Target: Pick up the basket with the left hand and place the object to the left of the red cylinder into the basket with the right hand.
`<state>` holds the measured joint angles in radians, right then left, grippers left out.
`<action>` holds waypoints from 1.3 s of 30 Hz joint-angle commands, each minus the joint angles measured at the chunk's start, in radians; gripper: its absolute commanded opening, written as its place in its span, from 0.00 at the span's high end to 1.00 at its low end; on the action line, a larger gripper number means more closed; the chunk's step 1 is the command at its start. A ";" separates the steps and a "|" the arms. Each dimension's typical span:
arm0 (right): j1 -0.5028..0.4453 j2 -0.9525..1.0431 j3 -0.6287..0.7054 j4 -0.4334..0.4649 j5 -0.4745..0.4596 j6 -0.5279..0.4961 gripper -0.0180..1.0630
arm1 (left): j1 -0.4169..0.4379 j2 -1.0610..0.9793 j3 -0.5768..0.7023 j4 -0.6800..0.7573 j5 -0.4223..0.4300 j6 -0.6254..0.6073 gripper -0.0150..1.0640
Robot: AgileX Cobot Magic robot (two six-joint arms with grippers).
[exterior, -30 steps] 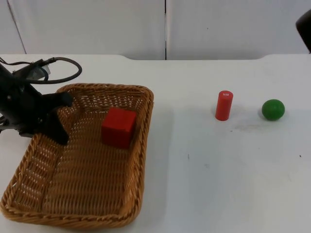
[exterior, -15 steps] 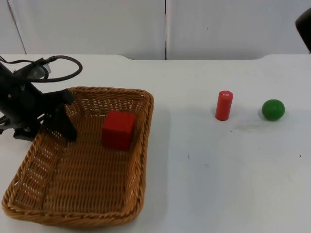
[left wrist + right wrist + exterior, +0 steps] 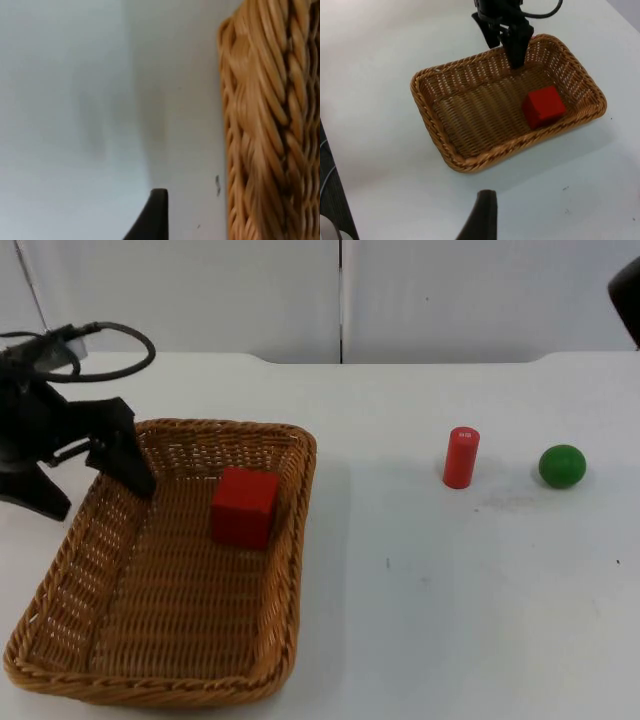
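Jaws wide on left gripper [image 3: 95,483], straddling woven wicker basket [image 3: 80,570] rim; red cube [image 3: 244,505] inside basket.

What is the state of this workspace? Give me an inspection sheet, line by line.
surface: white table, a few faint marks
job's things: wicker basket sits on the table; red cube lies inside it; red cylinder upright
clutter: green ball right of the cylinder, apart from it
grippers: left gripper open, fingers astride the basket's left rim; right gripper waits above the table, facing the basket
cables: nothing seen loose on the table
surroundings: grey partition wall behind
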<state>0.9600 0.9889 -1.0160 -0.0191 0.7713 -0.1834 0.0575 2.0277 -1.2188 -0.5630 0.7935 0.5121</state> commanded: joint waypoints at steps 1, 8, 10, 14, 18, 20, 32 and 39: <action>0.001 -0.005 0.002 -0.008 -0.003 -0.005 0.28 | 0.003 -0.031 -0.005 0.058 0.010 -0.050 0.18; 0.001 -0.005 0.002 -0.006 -0.005 -0.005 0.28 | 0.003 -0.135 -0.003 0.109 0.080 -0.125 0.18; 0.001 -0.005 0.002 -0.006 -0.007 -0.005 0.28 | 0.003 -0.184 -0.001 0.109 0.095 -0.129 0.18; 0.001 -0.005 0.002 -0.006 -0.009 -0.005 0.28 | 0.003 -0.243 -0.001 0.111 0.104 -0.152 0.18; 0.001 -0.005 0.002 -0.006 -0.012 -0.005 0.28 | 0.003 -0.299 -0.001 0.111 0.129 -0.153 0.18; 0.001 -0.005 0.002 -0.006 -0.012 -0.005 0.28 | 0.003 -0.330 -0.001 0.111 0.152 -0.154 0.18; 0.001 -0.005 0.002 -0.006 -0.043 -0.005 0.28 | 0.003 -0.507 0.006 0.160 0.221 -0.207 0.18; 0.001 -0.005 0.002 -0.002 -0.073 -0.003 0.28 | 0.003 -0.626 0.101 0.162 0.189 -0.207 0.18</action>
<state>0.9600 0.9889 -1.0156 -0.0191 0.7265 -0.1834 0.0575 1.4495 -1.1529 -0.4060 1.0008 0.3122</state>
